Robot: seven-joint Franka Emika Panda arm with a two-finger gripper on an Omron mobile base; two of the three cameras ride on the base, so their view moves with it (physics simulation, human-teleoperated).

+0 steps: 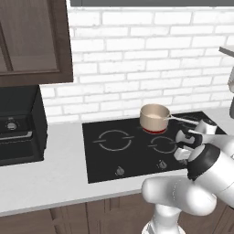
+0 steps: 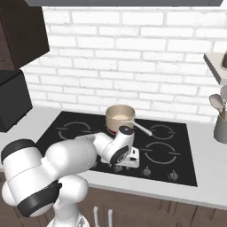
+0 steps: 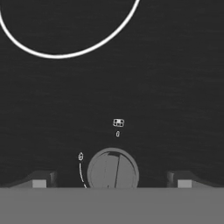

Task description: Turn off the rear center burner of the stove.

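The stove (image 1: pixel 98 157) is a black glass cooktop set in a pale counter. A beige pot (image 1: pixel 154 116) stands on the rear center burner (image 1: pixel 156 130), whose red glow shows under the pot's base; the burner (image 2: pixel 113 131) peeks red at the pot's (image 2: pixel 119 116) left side. My gripper (image 2: pixel 123 165) hangs low over the front knob row, near the middle. In the hand view the gripper (image 3: pixel 111 181) is open, with a round metallic knob (image 3: pixel 113 171) centred between its fingertips (image 3: pixel 39 180), which stand apart from it. Small markings sit just above the knob.
The pot's long handle (image 1: pixel 183 120) points right, just behind my wrist. More knobs (image 1: pixel 120 171) (image 2: pixel 147 171) lie along the front edge. A boxy black oven (image 1: pixel 18 128) stands at the left. A grey utensil holder (image 2: pixel 220 128) sits at the right.
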